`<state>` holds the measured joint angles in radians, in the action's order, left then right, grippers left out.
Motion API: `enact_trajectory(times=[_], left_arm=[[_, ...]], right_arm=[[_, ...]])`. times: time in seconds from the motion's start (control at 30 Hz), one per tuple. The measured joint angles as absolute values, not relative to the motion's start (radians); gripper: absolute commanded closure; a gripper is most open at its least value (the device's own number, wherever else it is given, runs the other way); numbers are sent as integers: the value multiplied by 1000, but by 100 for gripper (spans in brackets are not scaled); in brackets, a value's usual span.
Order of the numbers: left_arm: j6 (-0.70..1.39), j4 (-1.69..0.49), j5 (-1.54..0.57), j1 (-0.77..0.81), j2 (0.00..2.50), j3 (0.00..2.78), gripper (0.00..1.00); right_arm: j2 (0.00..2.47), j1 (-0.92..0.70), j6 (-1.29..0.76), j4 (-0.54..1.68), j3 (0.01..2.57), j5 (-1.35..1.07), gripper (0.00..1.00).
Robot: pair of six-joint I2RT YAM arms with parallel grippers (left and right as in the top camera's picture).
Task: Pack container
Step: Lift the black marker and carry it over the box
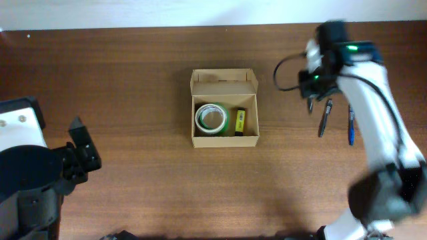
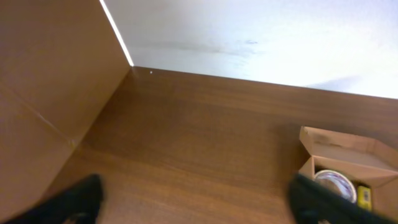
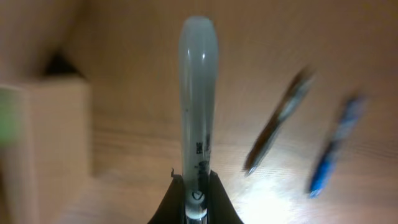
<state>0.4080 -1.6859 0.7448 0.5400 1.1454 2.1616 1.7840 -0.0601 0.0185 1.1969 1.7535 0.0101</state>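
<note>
Brown wooden surface (image 1: 133,100) carries the open container (image 1: 224,80); right hand (image 3: 198,190) clamps a grey pen (image 3: 198,87) while the left hand (image 2: 199,199) gapes wide, holding nothing.

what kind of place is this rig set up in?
Likely a lab or office test bench, not a real packing line: a bare wood-grain table against a plain white wall, with only a small cardboard container, a tape roll and loose pens as props.

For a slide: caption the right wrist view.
Right gripper shut on a grey pen; dark pen and blue pen on the table, container at left.
</note>
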Motion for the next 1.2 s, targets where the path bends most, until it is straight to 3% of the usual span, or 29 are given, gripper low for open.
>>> enact_trajectory(times=[0.23,0.47,0.67,0.93,1.2], left_arm=[[408,-1686,746,540,1145,2162,0],[408,-1686,753,540,1145,2162,0],[408,-1686,760,540,1145,2161,1],[408,-1686,761,540,1145,2162,0],[408,-1686,762,540,1145,2162,1]], right_arm=[[1518,-65,-53,1201,1797,10,96],[1506,-65,-127,1179,1795,9,96],[1520,-65,-51,1079,1794,-49,96],[1605,-65,193,1016,1794,-392,96],[1752,-83,276,1013,1794,-632,96]])
